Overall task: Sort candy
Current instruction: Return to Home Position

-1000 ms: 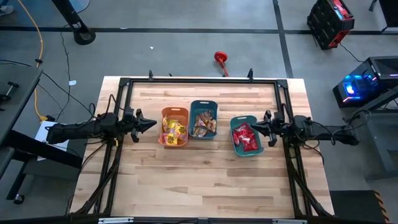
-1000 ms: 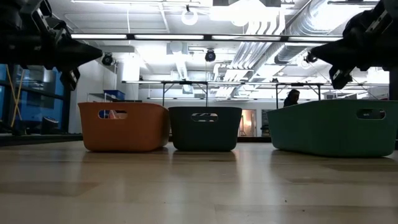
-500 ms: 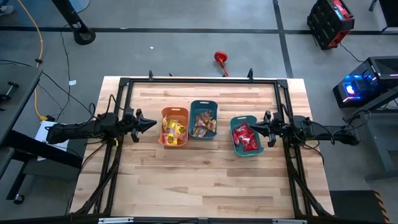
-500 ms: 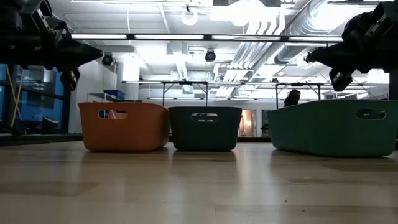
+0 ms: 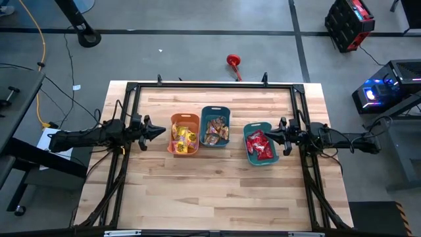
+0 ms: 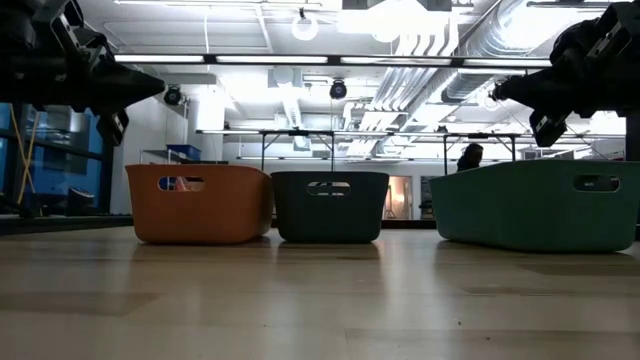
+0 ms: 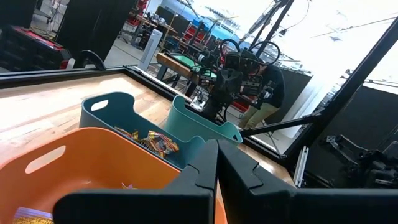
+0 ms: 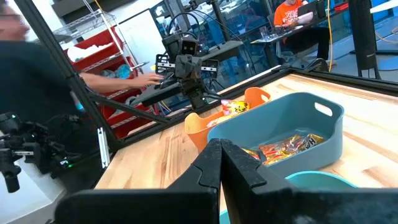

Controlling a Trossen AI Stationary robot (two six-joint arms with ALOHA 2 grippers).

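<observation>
I am holding my left jaws clenched on nothing above the counter (image 5: 197,191), their tips pointing at the orange bin (image 5: 173,135) just beside them. My right jaws are hanging clenched and empty too, just beside the lighter teal bin (image 5: 248,148). The yellow candy (image 5: 185,138) is lying in the orange bin. The brown-orange candy (image 5: 215,130) is sitting in the dark teal bin (image 5: 215,109) next to it. The red candy (image 5: 262,146) is lying in the lighter teal bin, standing slightly apart.
</observation>
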